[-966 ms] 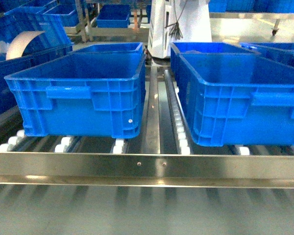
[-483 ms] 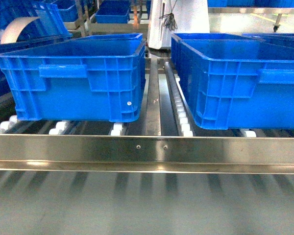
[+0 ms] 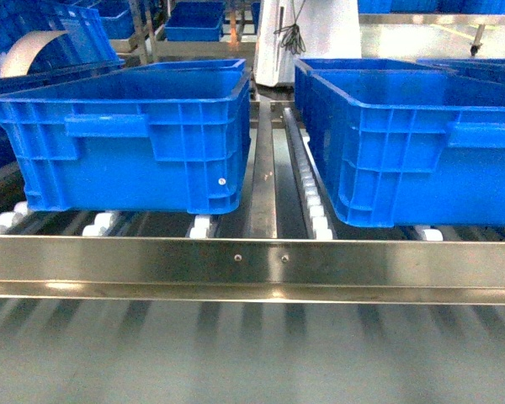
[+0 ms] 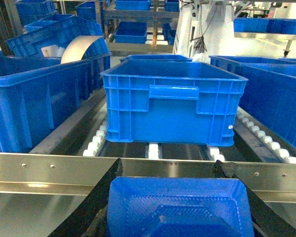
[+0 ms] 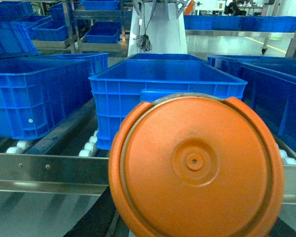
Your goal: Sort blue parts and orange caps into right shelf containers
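On the roller shelf (image 3: pixel 261 261) my view has barely shifted since before; left gripper (image 4: pixel 180 207) clamps a blue tray (image 4: pixel 180 210), right gripper (image 5: pixel 195 165) an orange cap (image 5: pixel 195 165).

Roller shelf (image 3: pixel 261 261) carries two blue crates (image 3: pixel 126 139) (image 3: pixel 412 143) side by side.

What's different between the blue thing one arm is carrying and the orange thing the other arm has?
The blue part is rectangular with rounded corners, like a shallow tray with a textured inside; the orange cap is a round disc with a small hub at its centre. The blue part matches the crates in colour; the orange cap stands out against them. Both sit right in front of a wrist camera, facing the shelf crates.
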Controlling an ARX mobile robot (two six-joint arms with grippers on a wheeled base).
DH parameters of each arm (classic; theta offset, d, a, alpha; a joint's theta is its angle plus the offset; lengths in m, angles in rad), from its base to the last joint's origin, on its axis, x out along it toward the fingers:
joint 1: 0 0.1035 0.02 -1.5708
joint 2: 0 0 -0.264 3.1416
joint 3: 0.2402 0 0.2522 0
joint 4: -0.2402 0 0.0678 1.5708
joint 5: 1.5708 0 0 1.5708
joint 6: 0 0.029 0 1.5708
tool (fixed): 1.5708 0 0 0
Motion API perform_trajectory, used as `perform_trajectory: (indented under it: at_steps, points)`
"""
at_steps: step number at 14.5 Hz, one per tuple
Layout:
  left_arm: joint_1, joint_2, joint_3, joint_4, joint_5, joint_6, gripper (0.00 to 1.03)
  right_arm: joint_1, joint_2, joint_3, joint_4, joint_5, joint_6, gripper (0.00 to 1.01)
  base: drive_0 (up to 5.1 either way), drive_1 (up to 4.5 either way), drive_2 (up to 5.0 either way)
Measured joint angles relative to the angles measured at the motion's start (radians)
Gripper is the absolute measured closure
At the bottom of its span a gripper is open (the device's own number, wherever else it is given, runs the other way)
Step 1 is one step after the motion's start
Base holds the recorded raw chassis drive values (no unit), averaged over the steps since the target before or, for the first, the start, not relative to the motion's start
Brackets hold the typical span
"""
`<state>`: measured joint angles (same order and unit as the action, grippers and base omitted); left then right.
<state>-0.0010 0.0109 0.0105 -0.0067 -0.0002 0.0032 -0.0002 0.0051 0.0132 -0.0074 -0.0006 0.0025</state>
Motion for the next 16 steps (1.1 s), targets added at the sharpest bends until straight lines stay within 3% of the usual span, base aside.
perform_trajectory:
  at_steps: [12, 16]
  points:
    - [0.000, 0.000, 0.000, 0.001, 0.000, 0.000, 0.60, 0.000, 0.000, 0.000, 0.003, 0.000, 0.000, 0.60, -0.1, 4.00, -4.2]
    - [0.000, 0.000, 0.000, 0.000, 0.000, 0.000, 0.60, 0.000, 0.000, 0.000, 0.001, 0.000, 0.000, 0.60, 0.0, 0.00, 0.0]
